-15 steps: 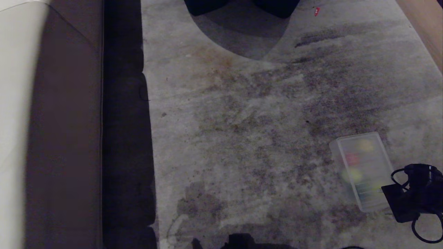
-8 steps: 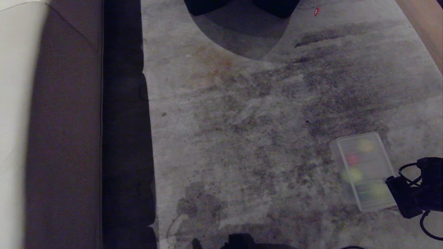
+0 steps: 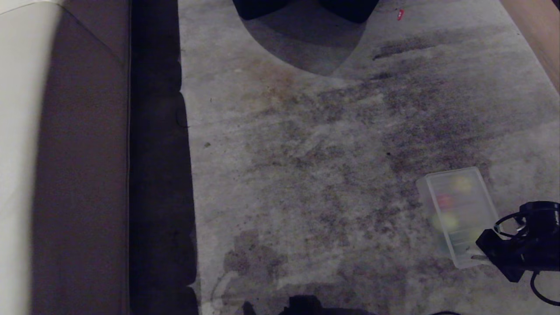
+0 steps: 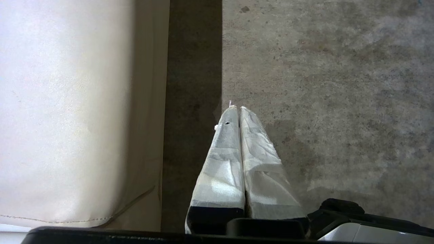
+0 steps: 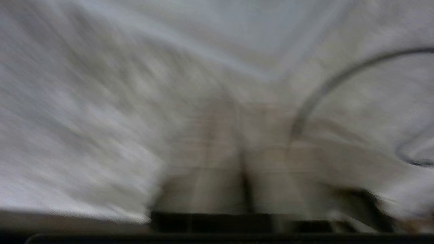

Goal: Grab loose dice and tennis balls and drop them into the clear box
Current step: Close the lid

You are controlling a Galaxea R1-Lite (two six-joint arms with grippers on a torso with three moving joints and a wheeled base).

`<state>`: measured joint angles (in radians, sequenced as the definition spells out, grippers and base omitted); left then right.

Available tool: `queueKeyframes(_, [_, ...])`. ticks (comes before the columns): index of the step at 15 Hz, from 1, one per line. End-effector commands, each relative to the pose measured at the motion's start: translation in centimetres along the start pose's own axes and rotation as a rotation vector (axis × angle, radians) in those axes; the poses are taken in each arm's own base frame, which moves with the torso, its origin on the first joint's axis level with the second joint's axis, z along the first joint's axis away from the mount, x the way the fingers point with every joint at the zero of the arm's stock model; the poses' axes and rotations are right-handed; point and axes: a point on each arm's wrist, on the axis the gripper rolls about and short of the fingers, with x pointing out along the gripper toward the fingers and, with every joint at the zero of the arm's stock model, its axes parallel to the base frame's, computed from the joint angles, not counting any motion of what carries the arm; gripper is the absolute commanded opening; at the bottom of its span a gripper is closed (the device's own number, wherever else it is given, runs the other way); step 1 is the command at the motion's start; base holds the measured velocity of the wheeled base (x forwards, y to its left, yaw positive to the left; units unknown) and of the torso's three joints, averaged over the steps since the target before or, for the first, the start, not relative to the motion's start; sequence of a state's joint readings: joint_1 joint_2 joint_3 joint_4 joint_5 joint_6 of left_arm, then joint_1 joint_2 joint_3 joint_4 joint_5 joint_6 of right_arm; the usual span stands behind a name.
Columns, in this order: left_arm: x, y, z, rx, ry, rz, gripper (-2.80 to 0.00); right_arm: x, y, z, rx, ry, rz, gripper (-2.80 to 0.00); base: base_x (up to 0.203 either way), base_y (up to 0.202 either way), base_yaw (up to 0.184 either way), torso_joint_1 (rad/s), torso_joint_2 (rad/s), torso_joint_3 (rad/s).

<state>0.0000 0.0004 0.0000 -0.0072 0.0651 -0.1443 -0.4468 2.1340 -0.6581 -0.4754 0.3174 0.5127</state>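
Clearing: the right pincer (image 3: pixel 481 256), tips pressed together and empty, sat at the clear box's (image 3: pixel 459 214) near corner.
Advice: lift away without nudging the box.
Left pincer (image 4: pixel 239 110): closed, parked.

Grey carpet (image 3: pixel 306 144) w/ dark mottled stains, clear box (image 3: pixel 459 205) frosted pale w/ yellow, red & green blurs inside, right gripper (image 3: pixel 477 256) black, sofa (image 3: pixel 26 153) cream.
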Motion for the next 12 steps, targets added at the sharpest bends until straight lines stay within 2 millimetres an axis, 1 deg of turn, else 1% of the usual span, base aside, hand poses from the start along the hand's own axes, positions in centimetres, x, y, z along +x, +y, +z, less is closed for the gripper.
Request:
queueKeyframes(1, [0.0,0.0,0.0,-0.001,0.001,0.001,-2.8,0.8,-0.3,-0.8,-0.091,0.072,-0.028,-2.8,0.0,0.0,0.0,0.0,0.0,0.0])
queueKeyframes(3, [0.0,0.0,0.0,-0.002,-0.001,0.001,-2.8,1.5,-0.3,-1.0,-0.131,0.095,-0.027,-2.8,0.0,0.0,0.0,0.0,0.0,0.0])
queueKeyframes(5, [0.0,0.0,0.0,-0.001,0.0,0.001,-2.8,2.7,-0.2,-1.1,-0.159,0.115,-0.03,-2.8,0.0,0.0,0.0,0.0,0.0,0.0])
queueKeyframes(7, [0.0,0.0,0.0,-0.001,0.0,0.001,-2.8,3.8,0.1,-0.3,-0.181,0.096,-0.03,-2.8,0.0,0.0,0.0,0.0,0.0,0.0])
queueKeyframes(10, [0.0,0.0,0.0,-0.001,0.001,0.001,-2.8,5.5,0.0,0.3,-0.183,0.096,-0.034,-2.8,0.0,0.0,0.0,0.0,0.0,0.0])
queueKeyframes(12, [0.0,0.0,0.0,-0.001,0.001,0.001,-2.8,6.1,0.4,0.8,-0.193,0.087,-0.02,-2.8,0.0,0.0,0.0,0.0,0.0,0.0])
